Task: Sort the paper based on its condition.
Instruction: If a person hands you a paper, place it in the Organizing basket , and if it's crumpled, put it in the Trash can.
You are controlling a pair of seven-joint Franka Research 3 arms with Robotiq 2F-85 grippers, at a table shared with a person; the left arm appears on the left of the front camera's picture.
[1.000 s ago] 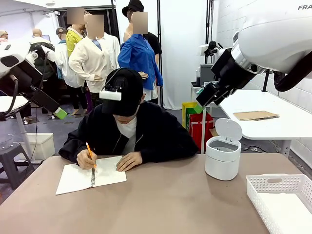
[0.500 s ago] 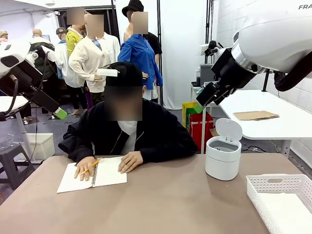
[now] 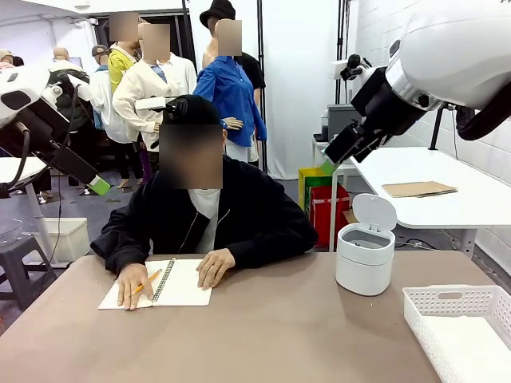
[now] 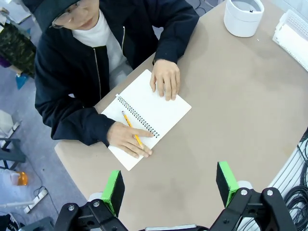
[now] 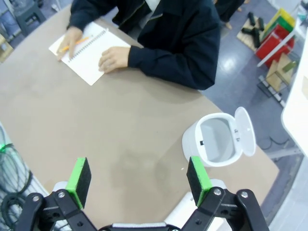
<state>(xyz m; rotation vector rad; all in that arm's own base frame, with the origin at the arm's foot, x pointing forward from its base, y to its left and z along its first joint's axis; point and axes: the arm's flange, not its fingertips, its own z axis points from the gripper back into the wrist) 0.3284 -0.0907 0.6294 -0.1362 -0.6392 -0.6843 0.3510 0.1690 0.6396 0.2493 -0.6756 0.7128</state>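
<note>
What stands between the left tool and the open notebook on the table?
The person's hands do: one hand lies flat on one page of the notebook, the other hand, with a yellow pencil, lies on the other page. The open left tool hangs above the table with nothing else between.

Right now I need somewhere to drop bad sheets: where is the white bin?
In the front view the white bin, lid up, stands right of centre on the table, just beyond the white basket.
</note>
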